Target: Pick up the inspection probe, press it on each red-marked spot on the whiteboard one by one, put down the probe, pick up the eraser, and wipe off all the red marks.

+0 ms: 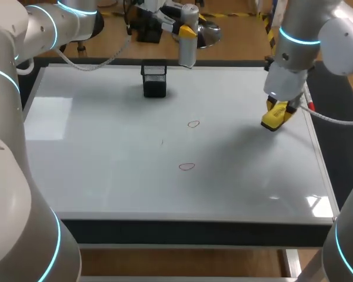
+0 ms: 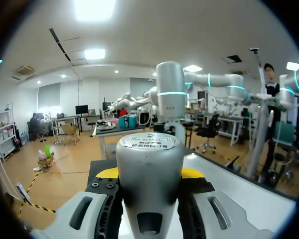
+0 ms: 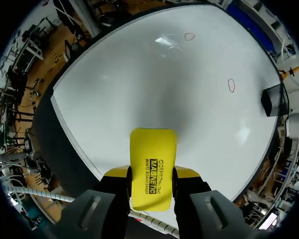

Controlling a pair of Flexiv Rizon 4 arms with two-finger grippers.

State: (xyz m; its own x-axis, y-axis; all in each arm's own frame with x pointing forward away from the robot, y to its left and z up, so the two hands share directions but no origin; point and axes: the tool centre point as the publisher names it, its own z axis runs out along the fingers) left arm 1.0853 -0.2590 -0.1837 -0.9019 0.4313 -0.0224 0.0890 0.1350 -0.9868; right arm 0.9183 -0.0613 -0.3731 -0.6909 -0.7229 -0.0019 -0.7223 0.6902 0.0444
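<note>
Right tool (image 3: 150, 174) grips eraser (image 3: 152, 157), left tool (image 2: 149, 173) grips probe (image 2: 149, 159); a tilted wipe may miss the 2 red marks (image 1: 192, 124).

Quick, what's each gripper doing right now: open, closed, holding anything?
Left gripper: closed, holding the inspection probe.
Right gripper: closed, holding the yellow eraser.

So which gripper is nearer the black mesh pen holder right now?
Left. The left gripper, holding the silver cylindrical probe, hangs just right of the black mesh pen holder at the far edge. The right gripper, holding the yellow eraser, is off by the whiteboard right edge.
</note>
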